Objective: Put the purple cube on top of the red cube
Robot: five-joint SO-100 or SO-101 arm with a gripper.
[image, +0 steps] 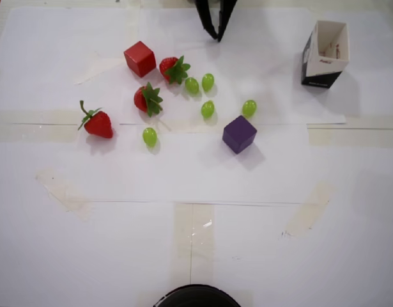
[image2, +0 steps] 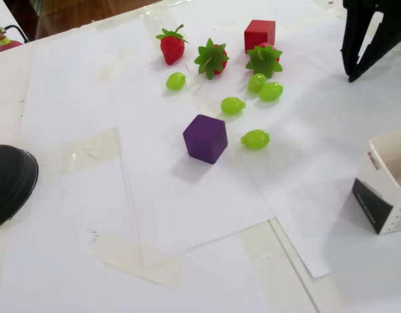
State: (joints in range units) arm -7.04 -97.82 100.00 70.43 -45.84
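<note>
The purple cube [image: 239,133] [image2: 205,137] rests alone on the white paper near the middle of the table. The red cube [image: 140,58] [image2: 259,34] sits farther off, at the upper left in the overhead view, with a strawberry right beside it. My black gripper [image: 218,35] [image2: 349,74] hangs at the table's far edge, well away from both cubes. Its fingers come together at the tips and hold nothing.
Three strawberries [image: 175,69] [image: 147,99] [image: 98,122] and several green grapes [image: 208,109] [image2: 255,138] lie scattered between the two cubes. An open white-and-black carton [image: 326,51] [image2: 389,189] stands off to one side. A black round object [image: 196,297] [image2: 8,182] sits at the near edge.
</note>
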